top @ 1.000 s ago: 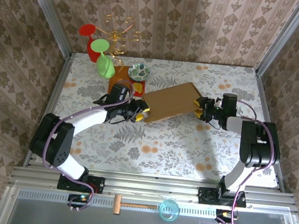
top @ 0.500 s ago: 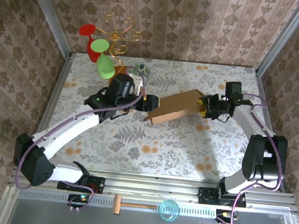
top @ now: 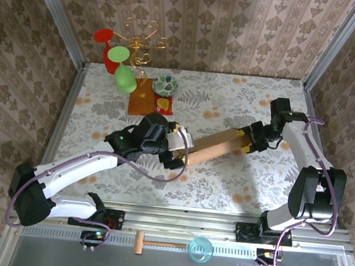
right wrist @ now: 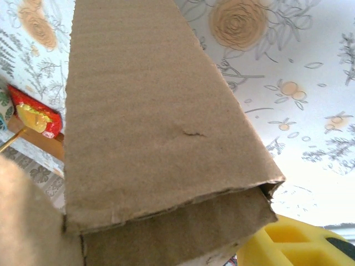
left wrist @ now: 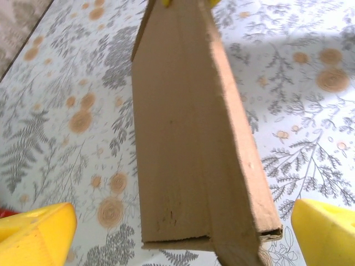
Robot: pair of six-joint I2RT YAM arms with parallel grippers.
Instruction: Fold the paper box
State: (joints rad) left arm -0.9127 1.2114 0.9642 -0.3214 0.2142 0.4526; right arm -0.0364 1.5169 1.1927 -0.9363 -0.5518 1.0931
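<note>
A: Where is the paper box (top: pixel 217 145)?

B: Near the middle of the floral tabletop (top: pixel 223 182), between the two arms. It is plain brown cardboard, folded into a long, narrow shape. It runs at a slant from the left arm's end up toward the far right. From above it shows as a thin strip, turned up on edge. I cannot tell whether its lower edge rests on the tabletop.

A: What is the left tool (top: pixel 180 151) doing?

B: It is spread wide at the box's near-left end. In the left wrist view its yellow fingers (left wrist: pixel 36 235) sit at the two bottom corners. The box's open end lies between them, with a gap on each side.

A: And the right tool (top: pixel 247 142)?

B: It pinches the box's far-right end. In the right wrist view the cardboard looms close, with one yellow finger (right wrist: pixel 288 246) just under its corner.

A: Anything else nearby?

B: Behind the box, well apart, a small orange-brown wooden board (top: pixel 141 104) lies flat. A red packet (top: pixel 163 104) sits at its right edge, and a patterned bowl (top: pixel 165 84) is just beyond.
</note>
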